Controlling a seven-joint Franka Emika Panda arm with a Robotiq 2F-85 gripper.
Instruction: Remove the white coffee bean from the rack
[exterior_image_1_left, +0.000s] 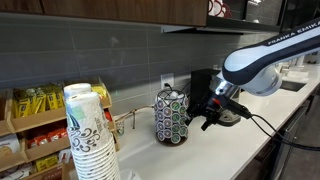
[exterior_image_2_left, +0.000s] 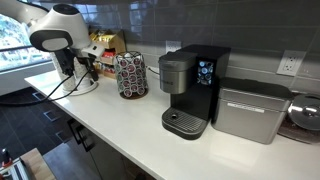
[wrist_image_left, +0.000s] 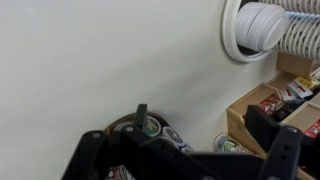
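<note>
The rack (exterior_image_1_left: 171, 116) is a dark wire cylinder lined with green-and-white pod lids. It stands on the white counter in both exterior views (exterior_image_2_left: 130, 74). In the wrist view its top (wrist_image_left: 138, 131) shows low in the frame, with several lidded pods. My gripper (exterior_image_1_left: 206, 113) is open and empty. It hovers close beside the rack, apart from it, in both exterior views (exterior_image_2_left: 88, 68), and its dark fingers spread wide in the wrist view (wrist_image_left: 188, 152). I cannot make out the white coffee bean with certainty.
A tall paper-cup stack (exterior_image_1_left: 90, 135) and a wooden shelf of yellow packets (exterior_image_1_left: 30, 120) stand beyond the rack. One light-rimmed pod (wrist_image_left: 225, 143) shows between rack and shelf. A black coffee machine (exterior_image_2_left: 190, 88) and a silver box (exterior_image_2_left: 250, 110) stand further along the counter (exterior_image_2_left: 120, 125).
</note>
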